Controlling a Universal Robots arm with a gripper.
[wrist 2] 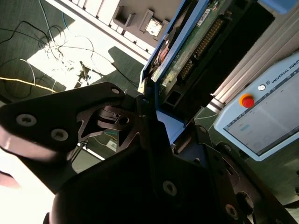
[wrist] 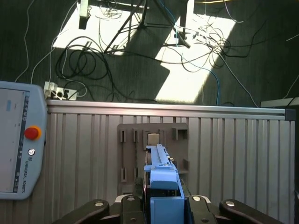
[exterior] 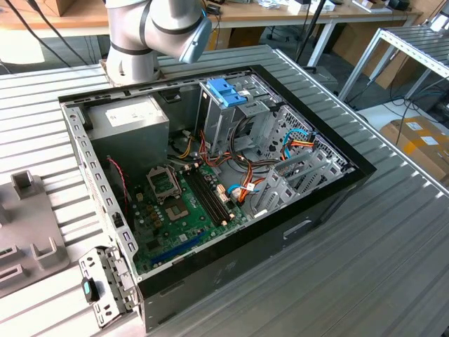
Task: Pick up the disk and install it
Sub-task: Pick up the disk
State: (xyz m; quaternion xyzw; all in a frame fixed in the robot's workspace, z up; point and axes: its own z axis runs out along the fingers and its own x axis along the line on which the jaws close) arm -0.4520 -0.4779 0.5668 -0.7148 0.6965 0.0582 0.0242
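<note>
In the first wrist view the disk (wrist: 161,179) stands edge-on between my gripper's (wrist: 161,201) black fingers (wrist: 127,203), its blue side rail facing the camera. It is held high above the ribbed table. In the second wrist view the disk (wrist 2: 189,49) shows its green circuit-board underside and a blue rail, clamped in the gripper (wrist 2: 152,109). The gripper is shut on the disk. In the exterior view the open computer case (exterior: 330,193) lies on the table, and inside it stands a metal drive cage with a blue plastic top (exterior: 228,91).
A grey holding fixture (wrist: 152,137) lies on the table below the disk, and it is also at the exterior view's left (exterior: 28,225). A teach pendant (wrist: 18,140) rests at the table edge. The arm's base (exterior: 133,49) stands behind the case. Cables lie on the floor.
</note>
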